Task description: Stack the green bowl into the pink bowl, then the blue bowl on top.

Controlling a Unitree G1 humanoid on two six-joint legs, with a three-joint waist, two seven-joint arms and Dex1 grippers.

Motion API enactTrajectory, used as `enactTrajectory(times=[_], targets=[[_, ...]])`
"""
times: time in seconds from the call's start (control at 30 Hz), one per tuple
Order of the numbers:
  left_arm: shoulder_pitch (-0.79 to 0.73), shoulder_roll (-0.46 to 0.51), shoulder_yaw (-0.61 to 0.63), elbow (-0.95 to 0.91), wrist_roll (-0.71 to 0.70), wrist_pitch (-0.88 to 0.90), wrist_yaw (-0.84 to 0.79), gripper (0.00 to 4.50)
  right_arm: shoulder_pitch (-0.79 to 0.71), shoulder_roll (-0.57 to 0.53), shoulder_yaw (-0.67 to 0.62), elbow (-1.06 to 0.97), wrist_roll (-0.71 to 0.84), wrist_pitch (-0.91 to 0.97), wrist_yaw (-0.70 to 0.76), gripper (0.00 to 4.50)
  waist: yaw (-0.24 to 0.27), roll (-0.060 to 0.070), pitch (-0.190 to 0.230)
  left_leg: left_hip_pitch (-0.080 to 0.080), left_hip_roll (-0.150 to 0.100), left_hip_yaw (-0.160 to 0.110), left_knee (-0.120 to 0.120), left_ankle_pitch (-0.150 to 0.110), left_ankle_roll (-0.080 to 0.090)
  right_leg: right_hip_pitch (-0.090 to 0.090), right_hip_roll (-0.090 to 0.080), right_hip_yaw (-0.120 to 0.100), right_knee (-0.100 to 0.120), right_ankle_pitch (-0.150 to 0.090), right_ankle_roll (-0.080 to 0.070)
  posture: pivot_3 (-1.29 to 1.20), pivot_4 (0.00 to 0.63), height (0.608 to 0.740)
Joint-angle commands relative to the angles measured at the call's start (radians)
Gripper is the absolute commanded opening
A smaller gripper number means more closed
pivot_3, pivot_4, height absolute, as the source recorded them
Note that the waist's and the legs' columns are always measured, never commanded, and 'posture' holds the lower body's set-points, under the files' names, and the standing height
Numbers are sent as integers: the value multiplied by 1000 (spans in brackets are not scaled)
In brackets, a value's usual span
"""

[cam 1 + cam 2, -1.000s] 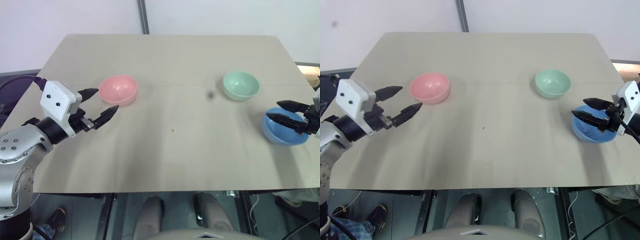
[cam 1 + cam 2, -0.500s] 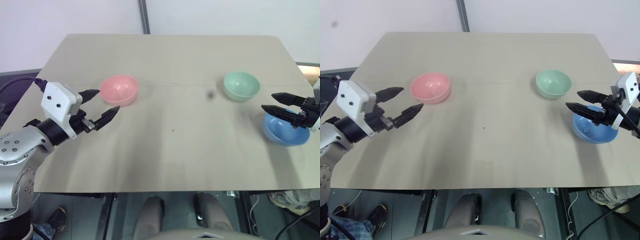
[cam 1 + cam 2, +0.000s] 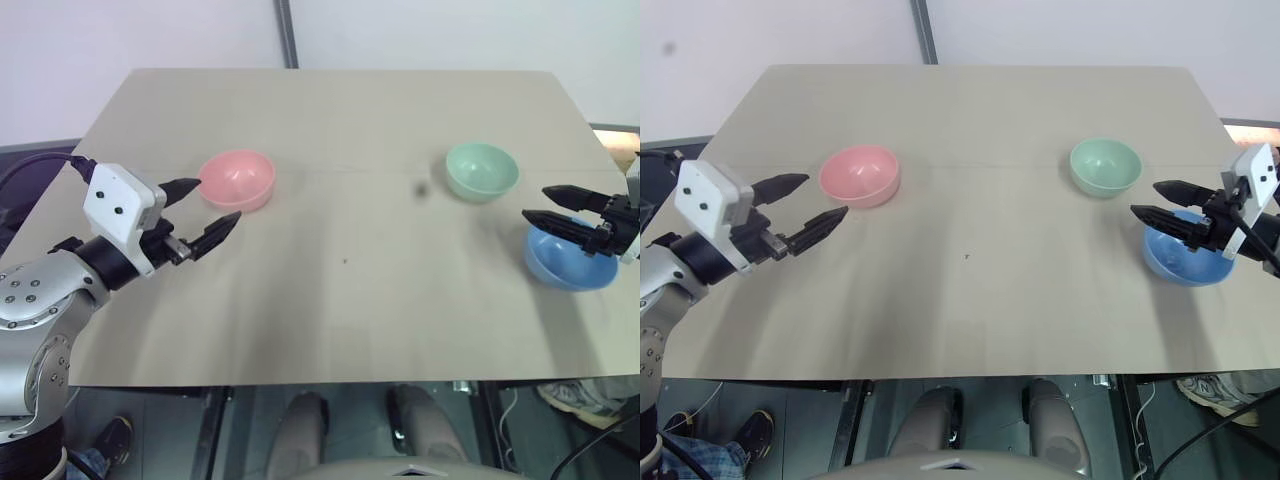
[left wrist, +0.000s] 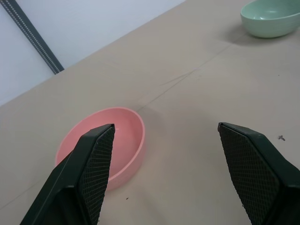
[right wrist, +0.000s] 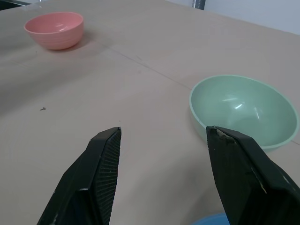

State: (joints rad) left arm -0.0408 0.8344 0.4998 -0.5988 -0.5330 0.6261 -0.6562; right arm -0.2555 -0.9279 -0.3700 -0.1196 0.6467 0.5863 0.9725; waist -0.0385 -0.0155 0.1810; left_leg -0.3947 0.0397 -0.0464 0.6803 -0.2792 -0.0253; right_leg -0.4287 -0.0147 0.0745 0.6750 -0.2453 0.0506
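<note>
Toward the back right of the table (image 3: pixel 340 150), the green bowl (image 3: pixel 482 171) has the blue bowl (image 3: pixel 570 262) just beside it under the released right gripper (image 3: pixel 536 204), the pink bowl (image 3: pixel 237 180) well apart by the released left gripper (image 3: pixel 212 209).

Bare table (image 3: pixel 970 300) lies between the pink bowl (image 3: pixel 860 175) and green bowl (image 3: pixel 1105 165), well apart.

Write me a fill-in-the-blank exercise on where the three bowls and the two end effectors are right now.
1. The left end effector is open beside the ____ bowl.
2. The right end effector is open above the ____ bowl.
3. The green bowl holds ____ inside it.
4. The three bowls stand ____ on the table, none stacked.

Missing words: pink; blue; nothing; apart
</note>
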Motion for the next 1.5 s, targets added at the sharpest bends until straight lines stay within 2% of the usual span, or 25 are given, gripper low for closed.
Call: enactTrajectory(times=[0.03,0.13,0.37,0.73,0.97,1.2,1.33,1.37,1.4,1.5], targets=[[1,13,9,-4,19,-30,-1,3735,-9,-3,-31,-40,26,5,0,3214,0,0,0,0,0,0,0,0,0,0,0,0,0,0,0,0,150,740],[-12,20,-8,24,52,-37,14,3735,-24,4,-24,-76,61,33,-3,3214,0,0,0,0,0,0,0,0,0,0,0,0,0,0,0,0,150,740],[-186,3,-232,276,252,-163,62,3735,-71,66,39,-194,151,114,-46,3214,3,0,0,2,0,-1,0,0,0,1,1,0,1,0,0,0,150,740],[-460,13,-522,708,493,-474,-89,3735,-106,101,53,-278,271,174,-65,3214,4,0,0,-1,-1,-2,1,0,0,0,0,-2,1,0,0,0,150,740],[-541,-9,-580,844,540,-526,-151,3735,-99,96,48,-273,258,153,-67,3214,2,0,0,-2,-1,-2,1,0,0,0,0,-2,2,0,0,0,150,740],[-600,-25,-590,958,599,-542,-134,3735,-85,106,43,-268,244,130,-78,3214,1,0,0,-2,-1,-3,2,0,0,0,0,-3,3,0,0,0,150,740],[-619,-29,-598,993,624,-574,-144,2635,-81,105,45,-258,232,115,-75,3214,2,0,0,-2,-1,-3,2,0,0,0,0,-3,3,0,0,0,150,740],[-623,-32,-597,996,626,-576,-144,2003,-81,106,45,-256,230,113,-75,3214,2,0,0,-2,-1,-3,2,0,0,0,0,-3,3,0,0,0,150,740],[-628,-34,-597,1001,626,-578,-144,1716,-82,107,46,-254,229,111,-75,3214,2,0,0,-2,-1,-3,2,0,0,0,0,-3,3,0,0,0,150,740],[-636,-36,-598,1012,629,-584,-149,174,-84,107,50,-249,225,105,-75,3214,2,0,0,-2,-1,-3,3,0,0,0,0,-3,3,0,0,0,150,740]])
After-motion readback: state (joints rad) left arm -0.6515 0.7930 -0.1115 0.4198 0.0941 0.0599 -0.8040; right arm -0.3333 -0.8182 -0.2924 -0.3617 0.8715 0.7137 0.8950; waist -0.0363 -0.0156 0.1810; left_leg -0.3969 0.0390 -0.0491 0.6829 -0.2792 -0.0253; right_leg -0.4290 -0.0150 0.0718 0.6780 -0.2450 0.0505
